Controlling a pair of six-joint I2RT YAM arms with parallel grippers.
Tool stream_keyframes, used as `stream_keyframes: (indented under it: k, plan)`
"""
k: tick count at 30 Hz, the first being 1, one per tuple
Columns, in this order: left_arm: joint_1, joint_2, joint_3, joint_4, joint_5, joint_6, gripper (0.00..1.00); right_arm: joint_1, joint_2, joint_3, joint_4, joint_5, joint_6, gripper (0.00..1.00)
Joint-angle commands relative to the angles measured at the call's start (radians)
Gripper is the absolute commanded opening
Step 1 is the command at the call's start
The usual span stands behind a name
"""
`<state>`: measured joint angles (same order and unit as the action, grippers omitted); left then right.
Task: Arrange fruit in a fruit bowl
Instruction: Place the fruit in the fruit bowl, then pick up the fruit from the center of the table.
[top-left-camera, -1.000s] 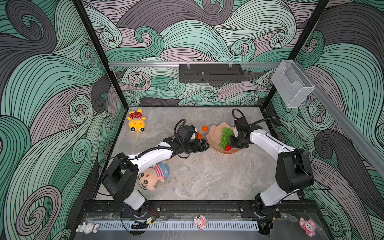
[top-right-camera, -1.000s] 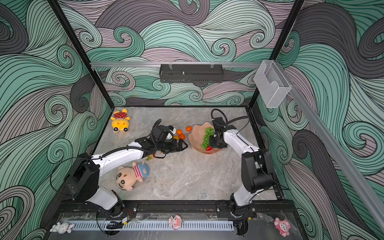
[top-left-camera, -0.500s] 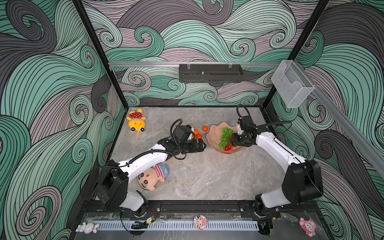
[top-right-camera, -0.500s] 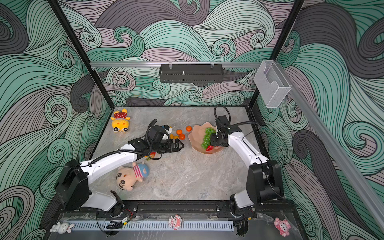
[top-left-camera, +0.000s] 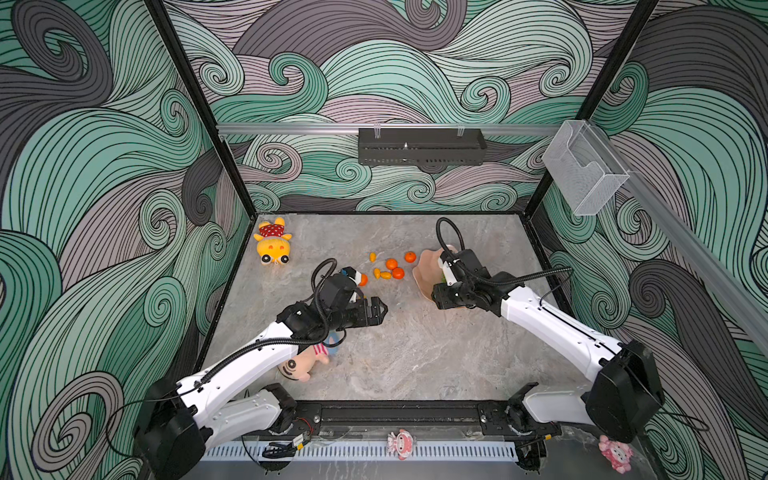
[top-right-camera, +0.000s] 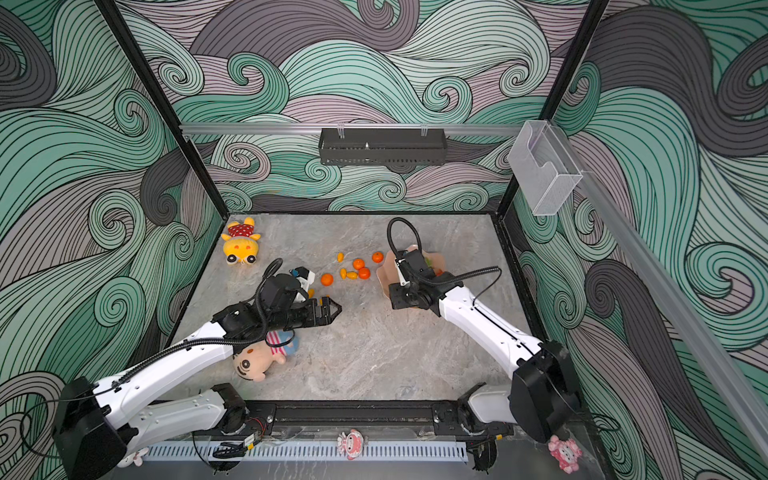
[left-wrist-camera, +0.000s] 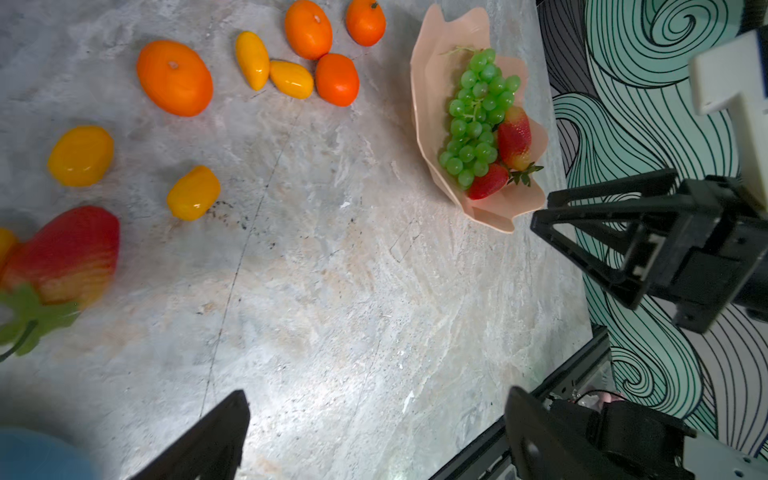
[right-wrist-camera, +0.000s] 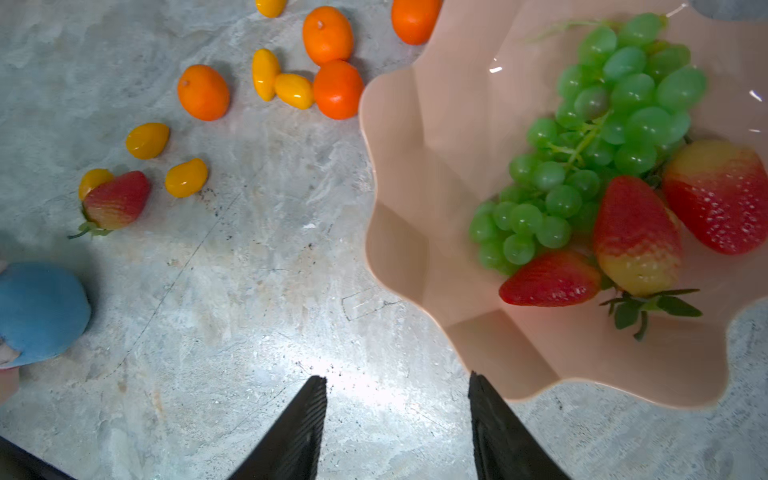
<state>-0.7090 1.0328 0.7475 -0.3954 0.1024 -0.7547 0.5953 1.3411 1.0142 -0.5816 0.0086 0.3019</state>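
Note:
The peach-pink fruit bowl (right-wrist-camera: 436, 145) (left-wrist-camera: 432, 104) holds a green grape bunch (right-wrist-camera: 602, 137) and three strawberries (right-wrist-camera: 636, 232). In both top views the right arm covers most of the bowl (top-left-camera: 426, 266) (top-right-camera: 384, 272). My right gripper (right-wrist-camera: 395, 378) (top-left-camera: 437, 296) is open and empty, over bare table just off the bowl's near rim. Left of the bowl, tangerines (top-left-camera: 391, 263) (left-wrist-camera: 174, 77), kumquats (top-left-camera: 377, 273) (left-wrist-camera: 193, 192) and one strawberry (right-wrist-camera: 116, 199) (left-wrist-camera: 62, 253) lie loose on the table. Open and empty too, my left gripper (left-wrist-camera: 376, 399) (top-left-camera: 380, 309) hangs over bare table nearer the front than the fruit.
A yellow plush doll (top-left-camera: 272, 247) lies at the back left. A boy doll (top-left-camera: 305, 361) lies partly under my left arm. A silver-white mesh basket (top-left-camera: 582, 166) hangs on the right wall and a black shelf (top-left-camera: 419, 145) on the back wall.
My right gripper has opened and drawn back out of the bowl, leaving a strawberry there. My left gripper has pulled away from the tangerines toward the front.

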Motion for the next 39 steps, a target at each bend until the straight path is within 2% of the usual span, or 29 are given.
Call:
stream_keyframes:
  k: [1, 7, 13, 23, 27, 31, 39]
  plan:
    - [0.004, -0.069, -0.047, -0.027, -0.076, -0.022, 0.98, 0.047, -0.026, -0.02, 0.096, 0.015, 0.046, 0.58]
    - [0.025, -0.17, -0.058, -0.113, -0.143, -0.035, 0.98, 0.142, 0.014, -0.033, 0.251, -0.047, 0.065, 0.6]
    - [0.132, -0.212, -0.058, -0.157, -0.126, -0.041, 0.99, 0.212, 0.143, 0.057, 0.279, -0.15, 0.05, 0.6]
    - [0.352, -0.247, -0.034, -0.205, -0.011, 0.001, 0.99, 0.343, 0.454, 0.346, 0.125, -0.131, 0.051, 0.55]
    - [0.43, -0.254, -0.033, -0.208, 0.023, 0.002, 0.99, 0.404, 0.544, 0.451, 0.05, 0.009, 0.182, 0.55]
    - [0.516, -0.249, -0.03, -0.192, 0.071, -0.006, 0.99, 0.441, 0.638, 0.548, 0.023, 0.055, 0.324, 0.56]
    - [0.679, -0.279, -0.021, -0.219, 0.143, -0.002, 0.99, 0.488, 0.732, 0.634, 0.042, 0.102, 0.47, 0.63]
